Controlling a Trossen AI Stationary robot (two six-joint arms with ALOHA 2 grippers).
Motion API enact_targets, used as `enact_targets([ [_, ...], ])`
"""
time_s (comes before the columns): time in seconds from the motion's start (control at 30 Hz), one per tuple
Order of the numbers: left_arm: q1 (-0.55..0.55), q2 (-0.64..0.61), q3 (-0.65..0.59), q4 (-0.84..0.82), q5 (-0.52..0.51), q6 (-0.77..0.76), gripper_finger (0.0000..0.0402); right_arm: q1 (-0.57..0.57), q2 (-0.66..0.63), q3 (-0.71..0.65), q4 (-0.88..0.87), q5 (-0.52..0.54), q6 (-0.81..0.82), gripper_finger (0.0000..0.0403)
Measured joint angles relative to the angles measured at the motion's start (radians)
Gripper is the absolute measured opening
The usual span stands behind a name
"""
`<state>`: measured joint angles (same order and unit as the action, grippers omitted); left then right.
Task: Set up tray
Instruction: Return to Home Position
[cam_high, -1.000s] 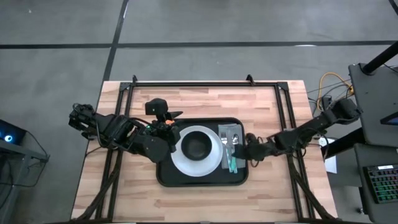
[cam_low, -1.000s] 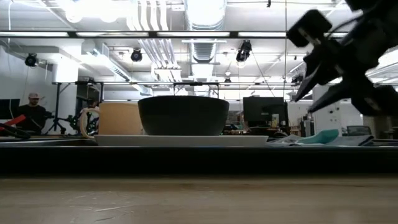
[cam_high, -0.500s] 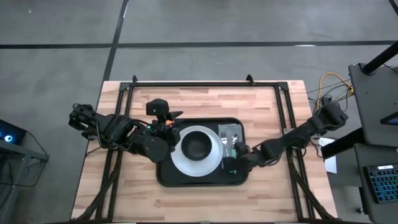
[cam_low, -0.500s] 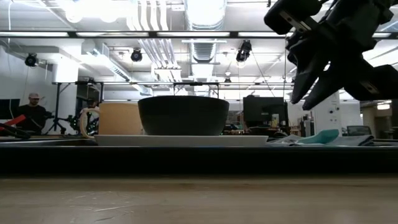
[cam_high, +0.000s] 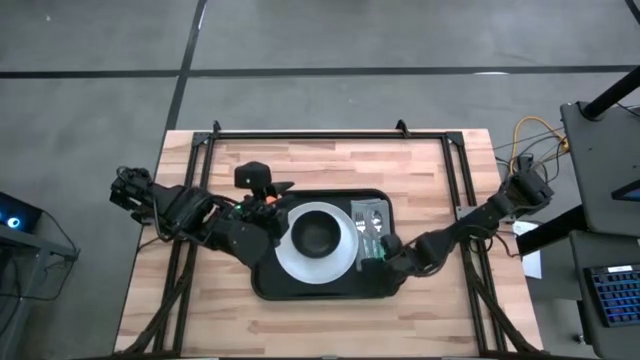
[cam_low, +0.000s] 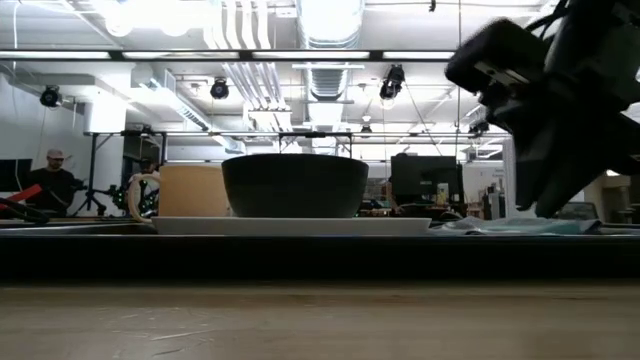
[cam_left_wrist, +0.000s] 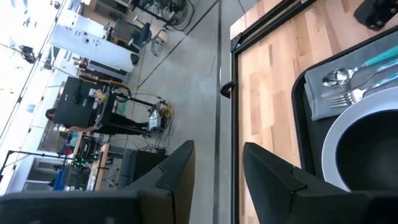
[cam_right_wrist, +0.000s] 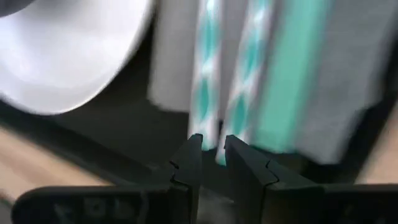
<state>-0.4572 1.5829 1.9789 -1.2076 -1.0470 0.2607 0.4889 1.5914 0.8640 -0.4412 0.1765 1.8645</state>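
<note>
The black tray (cam_high: 300, 288) lies mid-table. On it stands a white plate (cam_high: 288, 256) with a black bowl (cam_high: 318, 235) in it. To the plate's right, a grey napkin (cam_high: 373, 210) carries teal-handled cutlery (cam_high: 367, 226). My right gripper (cam_high: 375, 258) is low over the near ends of the teal handles (cam_right_wrist: 208, 118), its fingers a narrow gap apart. My left gripper (cam_high: 272, 210) is open above the tray's far left corner, beside the plate, and holds nothing. My right gripper comes from the table's right and far side, slanting down, with its fingertips (cam_right_wrist: 194, 149) at the near end of a teal handle (cam_right_wrist: 207, 138). Whether they touch the handle, I cannot tell.
A tan mug (cam_low: 190, 190) stands behind the plate's left part in the low view; the left arm hides it from above. Black frame rails (cam_high: 330, 133) run along the table's far and side edges. Bare wood (cam_high: 330, 325) lies near the tray.
My right gripper has moved toward the table's near edge along the napkin. It has dropped from above the cutlery to the near ends of the teal handles. The left arm, plate, bowl and napkin have kept still.
</note>
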Motion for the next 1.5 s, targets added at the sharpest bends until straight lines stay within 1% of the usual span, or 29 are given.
enact_targets([
  [0.13, -0.008, 0.000, 0.000, 0.000, 0.000, 0.002, 0.0117, 0.003, -0.009, -0.002, -0.015, 0.004, 0.002, 0.0063],
  [0.23, -0.010, 0.000, 0.000, 0.000, 0.000, 0.011, 0.0117, 0.003, -0.020, 0.006, 0.018, 0.007, -0.004, 0.0063],
  [0.33, -0.009, 0.000, 0.001, 0.000, 0.000, 0.014, 0.0117, 0.002, -0.032, 0.023, -0.001, 0.041, -0.030, 0.0063],
  [0.4, -0.009, 0.000, 0.002, 0.000, -0.001, 0.018, 0.0117, 0.000, -0.046, 0.035, -0.050, 0.068, -0.032, 0.0063],
  [0.5, -0.009, 0.000, 0.002, 0.000, -0.001, 0.018, 0.0117, -0.011, -0.090, 0.051, -0.131, 0.145, -0.053, 0.0063],
  [0.6, -0.009, 0.000, 0.002, 0.000, -0.001, 0.013, 0.0117, -0.028, -0.167, 0.059, -0.211, 0.208, -0.082, 0.0063],
  [0.67, -0.009, -0.001, 0.002, 0.000, -0.001, -0.018, 0.0117, -0.033, -0.218, 0.059, -0.265, 0.227, -0.102, 0.0063],
  [0.8, -0.007, -0.001, 0.002, -0.032, 0.000, -0.198, 0.0117, -0.028, -0.317, 0.059, -0.341, 0.240, -0.218, 0.0063],
  [0.87, -0.007, -0.002, 0.002, -0.117, 0.000, -0.328, 0.0117, -0.014, -0.363, 0.059, -0.340, 0.266, -0.312, 0.0063],
  [0.97, -0.009, -0.010, -0.001, -0.325, 0.019, -0.582, 0.0117, 0.015, -0.425, 0.059, -0.337, 0.342, -0.409, 0.0063],
  [1.0, -0.010, -0.018, -0.012, -0.372, 0.038, -0.657, 0.0117, 0.028, -0.444, 0.058, -0.336, 0.372, -0.434, 0.0063],
  [1.03, -0.013, -0.035, -0.039, -0.361, 0.063, -0.689, 0.0117, 0.039, -0.463, 0.057, -0.329, 0.401, -0.460, 0.0063],
  [1.1, -0.030, -0.097, -0.122, -0.287, 0.138, -0.667, 0.0117, 0.060, -0.487, 0.057, -0.287, 0.441, -0.536, 0.0063],
  [1.23, -0.051, -0.245, -0.332, -0.034, 0.294, -0.598, 0.0117, 0.110, -0.518, 0.046, -0.197, 0.450, -0.733, 0.0063],
  [1.3, -0.061, -0.332, -0.464, 0.143, 0.361, -0.541, 0.0117, 0.131, -0.530, 0.043, -0.197, 0.456, -0.794, 0.0063],
  [1.4, -0.057, -0.458, -0.668, 0.468, 0.462, -0.393, 0.0117, 0.147, -0.556, 0.033, -0.206, 0.497, -0.841, 0.0063],
  [1.5, -0.037, -0.562, -0.858, 0.768, 0.521, -0.277, 0.0117, 0.156, -0.586, 0.026, -0.206, 0.534, -0.871, 0.0063],
])
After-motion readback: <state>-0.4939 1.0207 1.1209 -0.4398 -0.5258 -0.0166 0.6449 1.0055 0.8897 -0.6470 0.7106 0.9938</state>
